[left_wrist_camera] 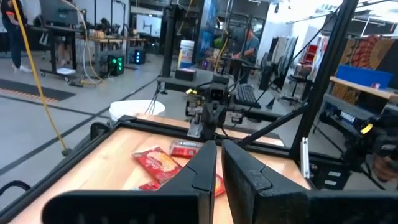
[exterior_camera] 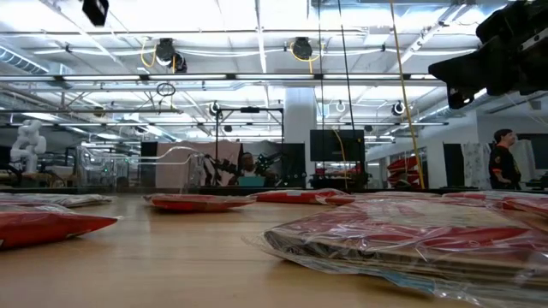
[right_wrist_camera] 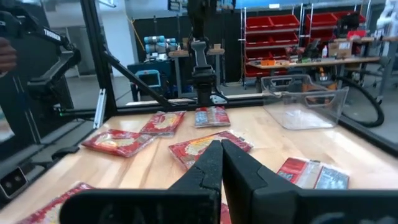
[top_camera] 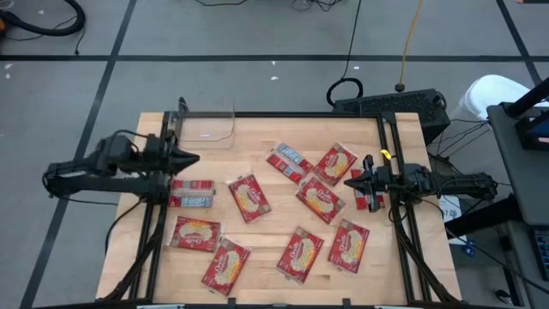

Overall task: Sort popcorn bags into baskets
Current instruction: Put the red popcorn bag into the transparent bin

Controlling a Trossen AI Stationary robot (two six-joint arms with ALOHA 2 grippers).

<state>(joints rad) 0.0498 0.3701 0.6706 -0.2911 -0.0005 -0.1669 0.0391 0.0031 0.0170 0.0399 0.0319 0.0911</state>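
my left gripper (top_camera: pixel 196 158) hovers at the table's left edge, fingers nearly together, gripping nothing. my right gripper (top_camera: pixel 350 182) hangs at the right edge — fingers pressed together, also empty. the popcorn bags (top_camera: pixel 249 196) lie scattered across the table (top_camera: pixel 257 137); the clear basket (top_camera: pixel 206 126) sits at the far-left corner — no bag inside.

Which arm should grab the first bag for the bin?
Probably left. Its shut left pincer hovers between the clear bin and a grey-blue-sided bag; the shut right pincer is across the table.
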